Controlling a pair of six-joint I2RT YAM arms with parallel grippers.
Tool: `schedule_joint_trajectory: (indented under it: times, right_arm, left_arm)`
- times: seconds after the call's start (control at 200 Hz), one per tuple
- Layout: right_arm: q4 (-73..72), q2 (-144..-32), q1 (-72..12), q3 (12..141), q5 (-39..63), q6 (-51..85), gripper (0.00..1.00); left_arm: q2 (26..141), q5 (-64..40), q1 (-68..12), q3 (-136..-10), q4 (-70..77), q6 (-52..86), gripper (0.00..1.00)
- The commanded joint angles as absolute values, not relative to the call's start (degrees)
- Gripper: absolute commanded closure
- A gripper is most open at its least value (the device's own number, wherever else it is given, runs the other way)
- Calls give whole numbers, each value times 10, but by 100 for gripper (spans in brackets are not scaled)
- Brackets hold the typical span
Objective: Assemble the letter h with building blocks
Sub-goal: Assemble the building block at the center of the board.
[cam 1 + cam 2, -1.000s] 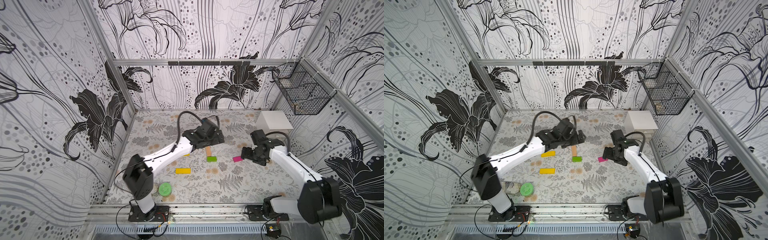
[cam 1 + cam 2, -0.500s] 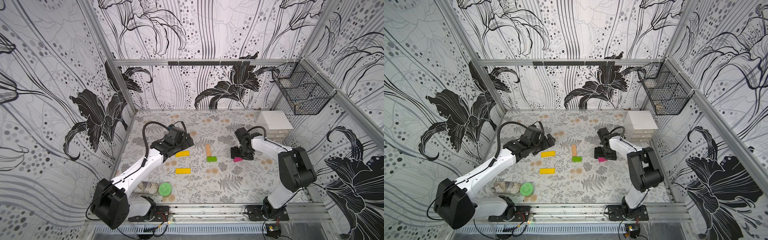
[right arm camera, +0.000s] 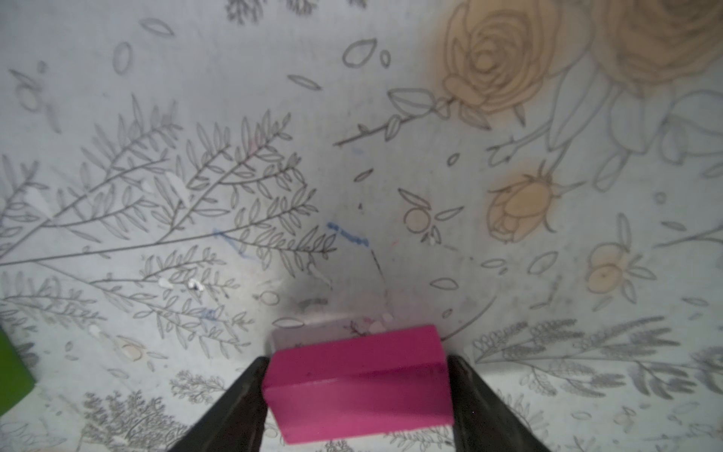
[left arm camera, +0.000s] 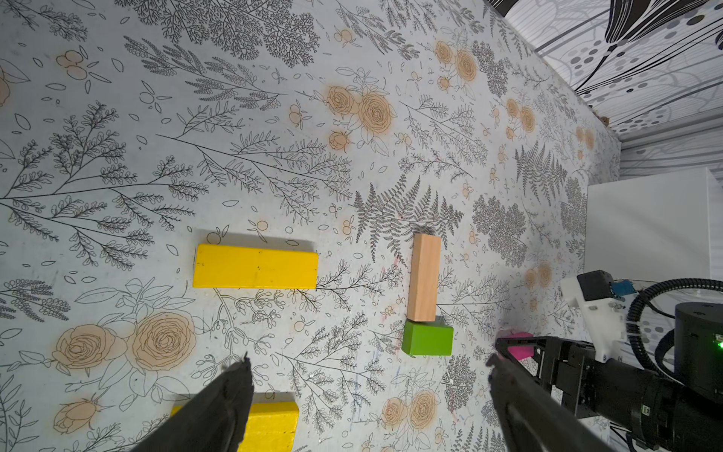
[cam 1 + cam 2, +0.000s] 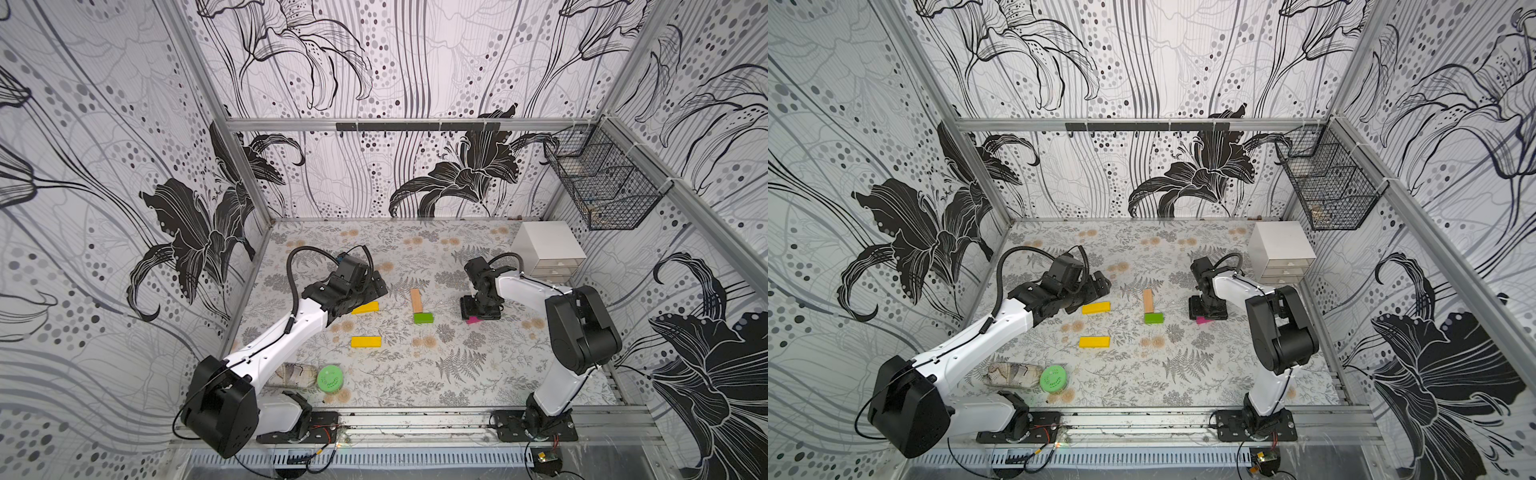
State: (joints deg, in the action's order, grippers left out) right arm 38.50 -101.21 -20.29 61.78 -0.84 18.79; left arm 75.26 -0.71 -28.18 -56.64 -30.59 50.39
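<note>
Lying flat — two yellow blocks (image 5: 365, 341).

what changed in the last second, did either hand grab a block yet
The left hand pulled back from over the tan block to hover near the farther yellow block, open and empty. The right hand shifted onto the pink block and closed until its fingers meet both ends; the block still lies on the table. No block has moved.
</note>
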Motion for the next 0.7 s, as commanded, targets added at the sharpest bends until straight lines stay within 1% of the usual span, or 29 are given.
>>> schedule_joint_trajectory:
  times: [0.0, 0.095, 0.285, 0.431, 0.621, 0.691]
  right_arm:
    - [400, -1018, -220, 624, -9, 201, 32]
    - [398, -1018, -236, 626, -7, 227, 36]
    - [404, -1043, -289, 662, -14, 295, 37]
    - [415, -1066, -312, 687, -33, 334, 37]
    - [408, -1073, -323, 691, -32, 344, 36]
    - [414, -1077, -326, 700, -34, 342, 32]
  left_arm:
    - [756, -11, -279, -559, -285, 508, 4]
    - [759, -12, -279, -555, -281, 511, 5]
    - [762, -11, -279, -550, -279, 511, 6]
    - [762, -10, -279, -545, -280, 510, 6]
    - [759, -8, -279, -532, -277, 510, 6]
    - [761, -7, -279, -530, -276, 511, 6]
